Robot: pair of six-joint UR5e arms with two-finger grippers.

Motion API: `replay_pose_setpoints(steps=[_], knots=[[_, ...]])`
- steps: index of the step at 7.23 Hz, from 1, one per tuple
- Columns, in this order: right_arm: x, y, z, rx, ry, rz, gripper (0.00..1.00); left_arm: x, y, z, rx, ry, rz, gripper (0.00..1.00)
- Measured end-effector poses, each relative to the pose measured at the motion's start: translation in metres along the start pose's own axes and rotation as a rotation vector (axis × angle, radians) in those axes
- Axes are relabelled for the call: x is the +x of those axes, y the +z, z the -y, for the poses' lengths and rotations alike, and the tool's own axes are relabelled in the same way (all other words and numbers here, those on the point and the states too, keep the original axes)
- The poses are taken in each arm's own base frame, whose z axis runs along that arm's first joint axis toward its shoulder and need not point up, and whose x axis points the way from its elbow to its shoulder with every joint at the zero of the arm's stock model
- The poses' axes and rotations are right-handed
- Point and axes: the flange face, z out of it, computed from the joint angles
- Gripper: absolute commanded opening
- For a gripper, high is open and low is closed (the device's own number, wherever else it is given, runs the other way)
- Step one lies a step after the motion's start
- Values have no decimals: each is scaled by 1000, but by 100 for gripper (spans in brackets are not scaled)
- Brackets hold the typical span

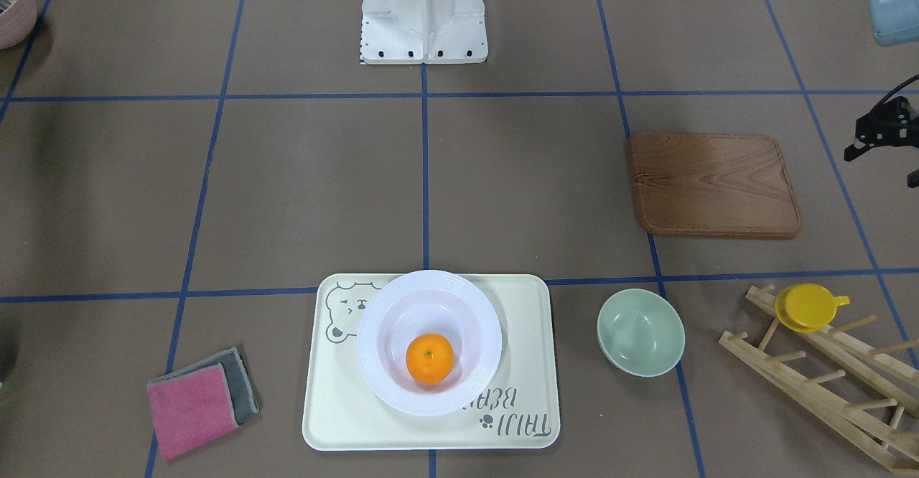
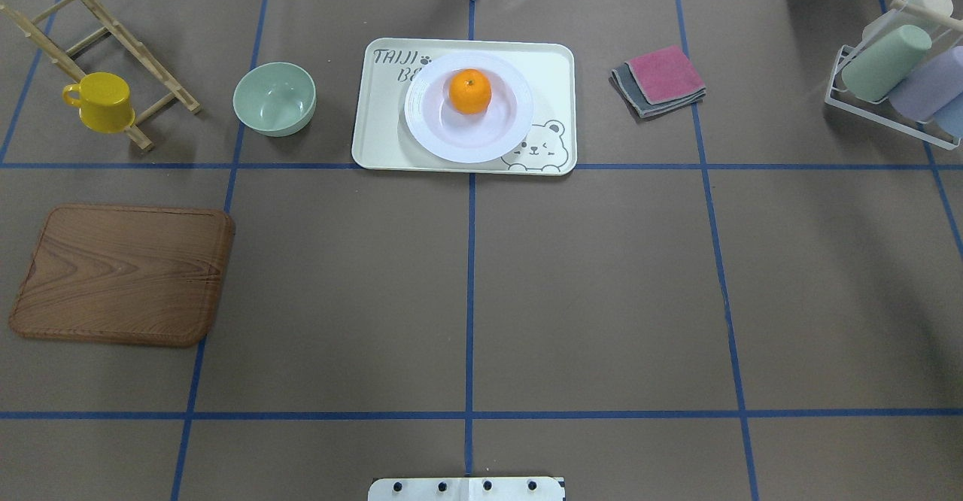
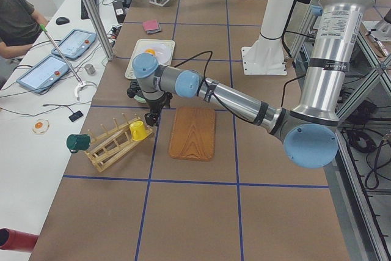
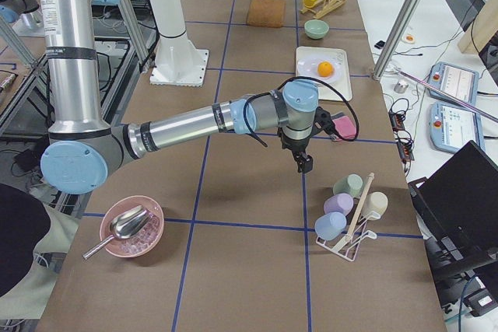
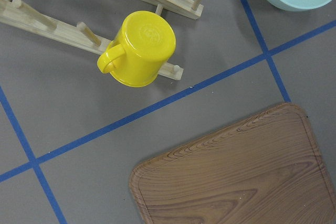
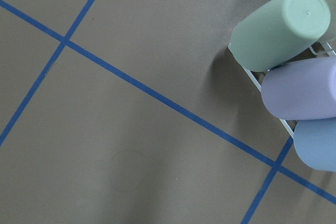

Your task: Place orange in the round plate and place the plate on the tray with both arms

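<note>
The orange (image 1: pixel 429 358) is small, round and bright, with a tiny stem dimple facing up. It sits in the sunken centre of the round plate (image 1: pixel 373 375), which is glossy white with a wide ridged rim. The plate rests on the tray (image 1: pixel 524 320), low in the middle of the front-facing view, and hides part of the bear print and the last letters of "TAIJI BEAR". Just right of the tray, apart from it, is a pale green bowl (image 1: pixel 640 331); farther right a yellow cup (image 1: pixel 808 307) hangs on a wooden rack (image 1: pixel 826 385), with a brown wooden board (image 1: pixel 714 184) above them. Folded pink and grey cloths (image 1: pixel 194 399) lie at lower left. The left gripper (image 3: pixel 151 117) hangs over the table between the yellow cup and the board, well away from the tray. The right gripper (image 4: pixel 303 162) hangs near a rack of pastel cups (image 4: pixel 348 211). Both claws are wide open.
</note>
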Motion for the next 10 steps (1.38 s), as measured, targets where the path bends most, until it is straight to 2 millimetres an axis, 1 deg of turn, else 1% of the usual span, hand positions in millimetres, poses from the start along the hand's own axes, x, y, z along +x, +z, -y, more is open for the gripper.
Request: replay_pose_setpoints(steps=[1, 2, 5, 10], knots=[[0, 1, -1, 0, 1, 2, 100, 6, -5, 0, 9, 12, 2, 99], [0, 1, -1, 0, 1, 1, 100, 7, -5, -3, 9, 15, 6, 99], [0, 0, -1, 3, -3, -1, 100, 3, 0, -9, -1, 10, 2, 99], [1, 0, -6, 0, 0, -11, 100, 4, -2, -10, 1, 14, 10, 99]])
